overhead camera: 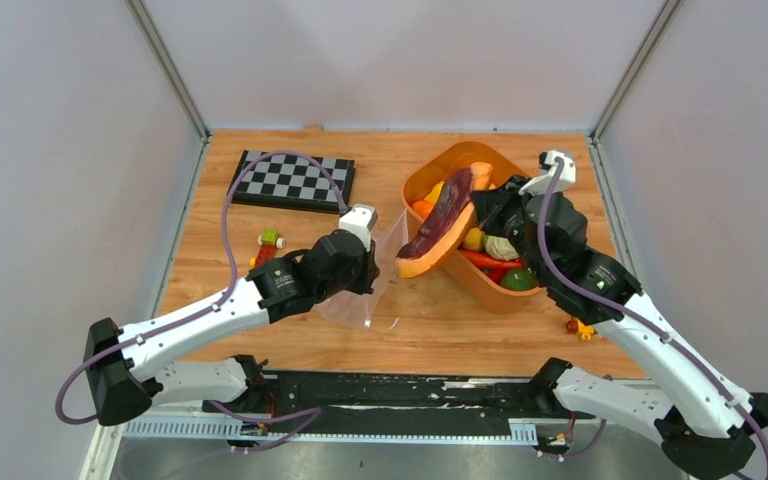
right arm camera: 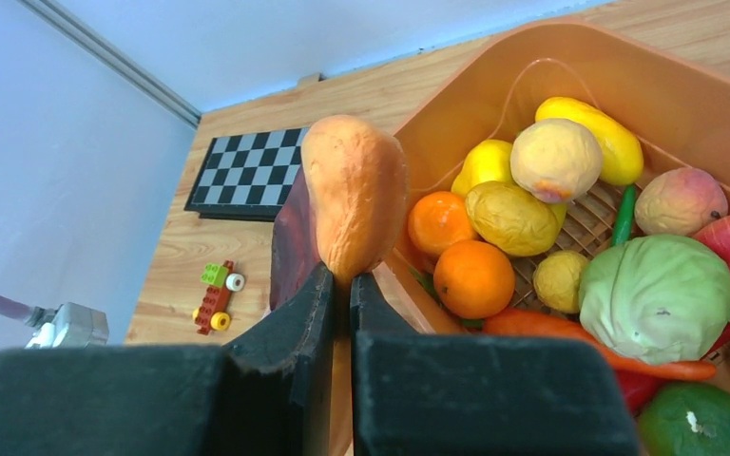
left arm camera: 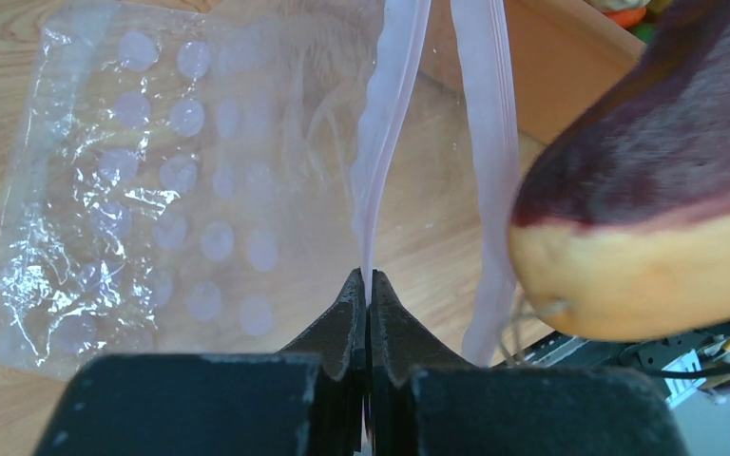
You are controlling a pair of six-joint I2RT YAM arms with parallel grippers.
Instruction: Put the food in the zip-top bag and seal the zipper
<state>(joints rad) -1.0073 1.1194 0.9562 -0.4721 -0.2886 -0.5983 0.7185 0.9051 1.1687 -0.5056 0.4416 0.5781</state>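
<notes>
Over wooden table (overhead camera: 460,340), left claw (left arm camera: 369,280) pinches zipper (left arm camera: 385,142), right claw (right arm camera: 340,280) slice (right arm camera: 354,190).

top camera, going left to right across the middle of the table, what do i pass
small wheeled toy → clear bag → long maroon slice → green fruit → second small toy

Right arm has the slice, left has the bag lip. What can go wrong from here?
1. The left gripper pinches one zipper lip only; the gap to the other lip looks narrower than the maroon slice, so it may jam or shove the zip-top bag.
2. The right gripper clamps just the slice's rim; it may pivot or slip.
</notes>
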